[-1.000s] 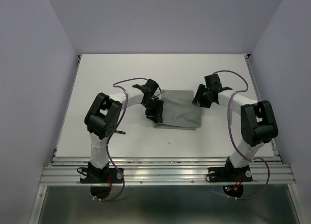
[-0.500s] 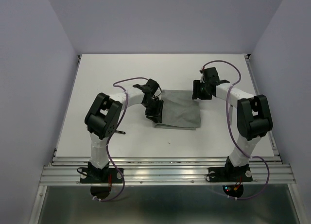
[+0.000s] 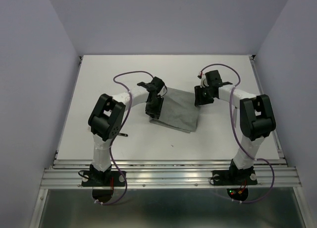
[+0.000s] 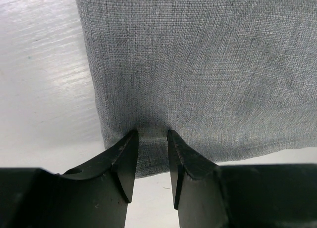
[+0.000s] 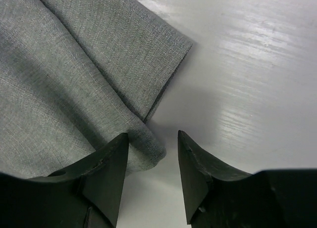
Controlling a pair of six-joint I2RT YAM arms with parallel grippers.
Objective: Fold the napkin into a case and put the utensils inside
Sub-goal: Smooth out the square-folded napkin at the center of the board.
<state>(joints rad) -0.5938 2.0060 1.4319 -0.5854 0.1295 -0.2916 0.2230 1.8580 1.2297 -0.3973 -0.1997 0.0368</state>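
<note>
Mid-frame on the counter (image 3: 99, 84): the napkin (image 3: 177, 110), lying as a folded grey oblong, slightly skewed, between the two claws; a dark utensil handle visible beside the left arm.
Step in hand: judged to be the folding. Layered edges visible at the corner in the right wrist view, but the cloth looks too wide yet for a narrow case; placing of cutlery not yet begun.
Next move: probably calls for carrying the left edge, once pinched, across toward the right of the frame to narrow the oblong, with the opposite side steadied. Firm hold needed so the layers do not slide apart; cutlery to be picked up afterwards.
Left arm (image 3: 106, 119): elbow raised at the left of the frame, forearm reaching up and rightward, wrist turned down over the napkin's left edge.
Right arm (image 3: 255, 116): elbow raised at the right of the frame, forearm reaching up and leftward, wrist dipped beside the napkin's upper right corner.
Left claw (image 4: 149, 135): narrow, tips astride the napkin's hem, not yet closed on the cloth.
Right claw (image 5: 152, 135): parted, holding nothing; napkin's corner just beside one finger, bare counter showing through the gap.
</note>
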